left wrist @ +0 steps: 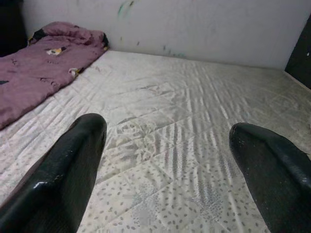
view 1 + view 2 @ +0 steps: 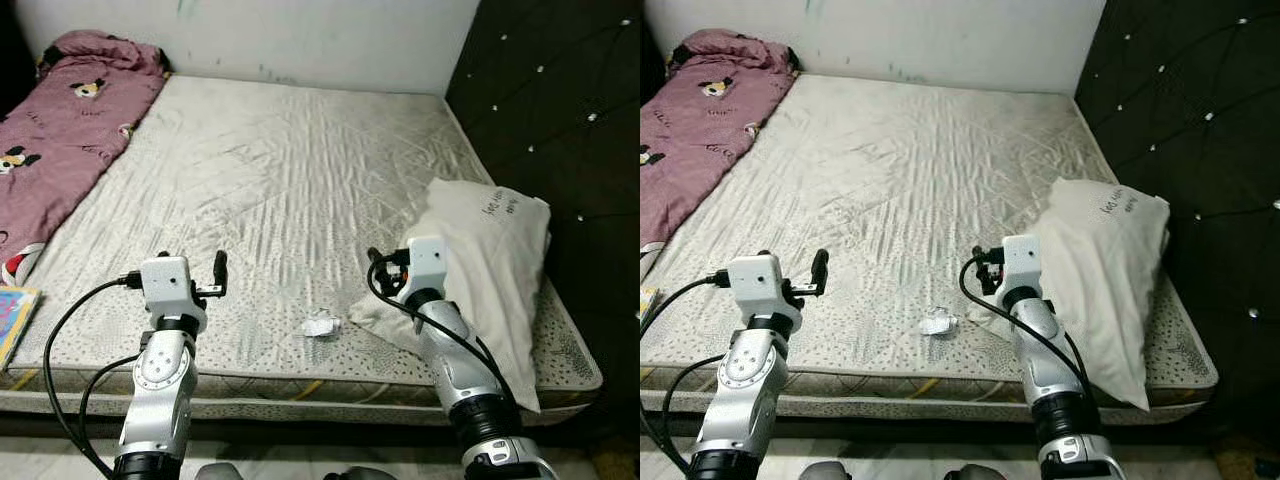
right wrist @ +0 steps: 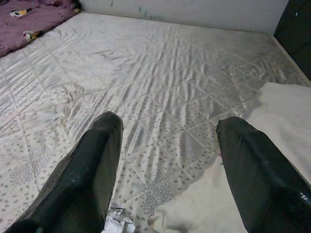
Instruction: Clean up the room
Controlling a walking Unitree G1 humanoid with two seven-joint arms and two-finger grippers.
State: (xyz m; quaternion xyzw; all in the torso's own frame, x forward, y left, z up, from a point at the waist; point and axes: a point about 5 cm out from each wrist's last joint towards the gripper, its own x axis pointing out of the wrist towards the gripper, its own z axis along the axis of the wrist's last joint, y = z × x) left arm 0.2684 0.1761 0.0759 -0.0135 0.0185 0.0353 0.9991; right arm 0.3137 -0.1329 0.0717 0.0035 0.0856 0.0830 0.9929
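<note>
Bare mattress [image 2: 300, 160], crumpled paper [image 2: 321, 325] just below open right jaws

The mattress [image 2: 290, 170] is pale grey-cream, quilted in diamonds with small grey speckles near its front edge. The blanket [image 2: 60, 140] is dusty purple with black-and-white cartoon figures. The pillow [image 2: 490, 260] is off-white with dark lettering. The headboard [image 2: 560, 110] is black, studded.

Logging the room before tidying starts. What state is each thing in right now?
left gripper: open, empty, above the mattress
right gripper: open, empty, beside the pillow
crumpled paper: lying loose near the mattress's front edge
pillow: askew, overhanging the edge
purple blanket: rumpled along the left side
mattress: bare
</note>
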